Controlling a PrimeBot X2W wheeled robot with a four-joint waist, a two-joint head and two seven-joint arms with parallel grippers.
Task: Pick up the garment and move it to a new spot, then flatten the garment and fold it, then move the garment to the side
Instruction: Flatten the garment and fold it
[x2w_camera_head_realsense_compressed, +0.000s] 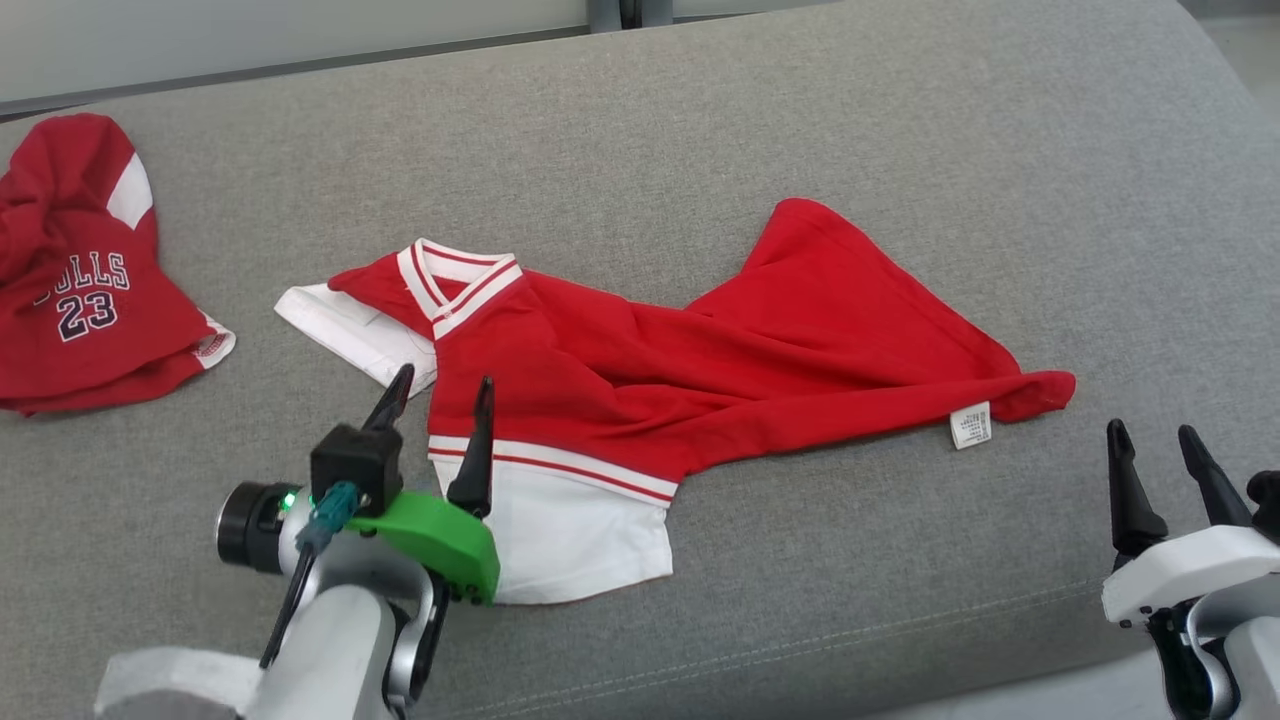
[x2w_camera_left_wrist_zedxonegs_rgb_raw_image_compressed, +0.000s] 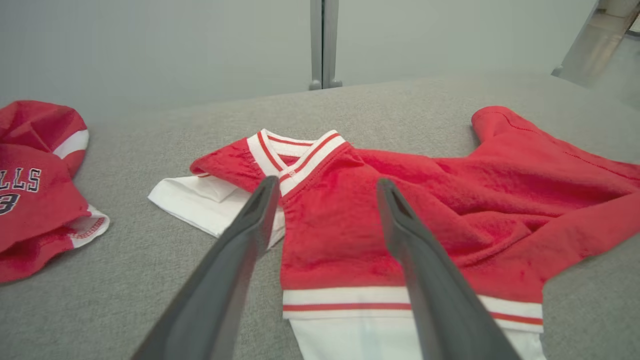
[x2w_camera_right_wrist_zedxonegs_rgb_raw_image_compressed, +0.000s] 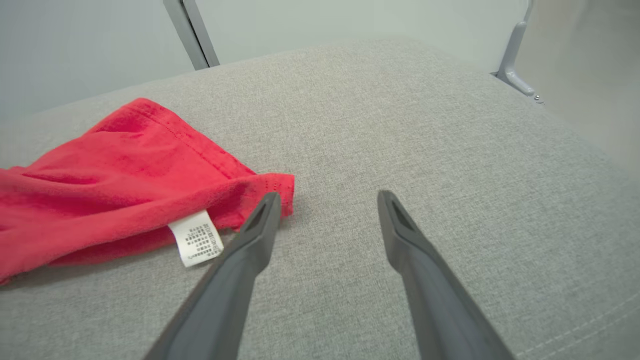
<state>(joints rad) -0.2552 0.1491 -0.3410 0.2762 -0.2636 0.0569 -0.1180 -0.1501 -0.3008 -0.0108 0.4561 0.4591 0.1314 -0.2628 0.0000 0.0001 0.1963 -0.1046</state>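
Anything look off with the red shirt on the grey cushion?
Yes: the red shirt lies twisted and bunched, not flat; its care label sticks out at the right end, and one white sleeve is tucked partly under the shoulder.

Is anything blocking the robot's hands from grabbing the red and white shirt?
No, nothing visible. The open left gripper is over the shirt, and the open right gripper sits beside its hem corner with bare grey cushion between.
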